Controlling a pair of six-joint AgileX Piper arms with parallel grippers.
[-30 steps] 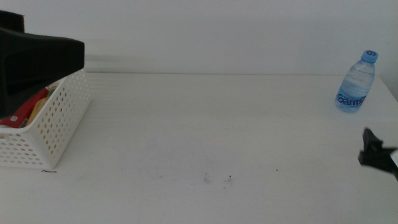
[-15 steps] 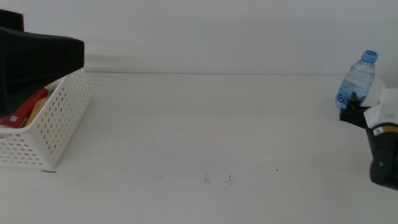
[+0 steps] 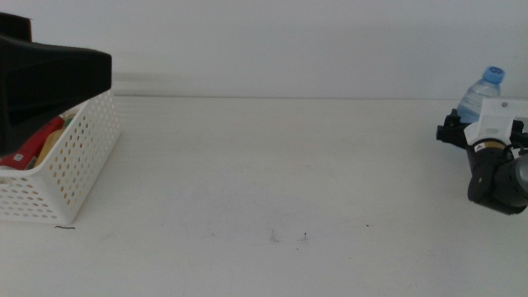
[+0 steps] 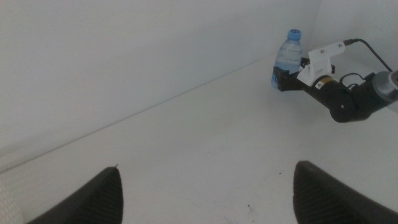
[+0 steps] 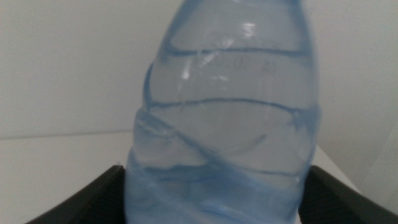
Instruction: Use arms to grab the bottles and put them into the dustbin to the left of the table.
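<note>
Nearest me the worktop (image 3: 272, 181) lies bare but for a few dark specks. At its left edge my left gripper (image 4: 205, 193) hangs over the dustbin (image 3: 70, 161), fingers spread wide with nothing between them — a red can (image 3: 29, 147) and something yellow beside it already lie inside. So two of the three seem binned, and I judge the step in hand to be the grab on the last one.

Far off, at the back right corner, the water bottle (image 5: 227, 118) stands upright near the wall. My right gripper (image 3: 452, 132) is level with its lower body, fingers apart, one on each side, the clear ribbed plastic filling the gap — whether the fingers touch it I cannot tell.

Next I would squeeze gently, since thin plastic buckles, then lift straight up and carry it across to the dustbin.
</note>
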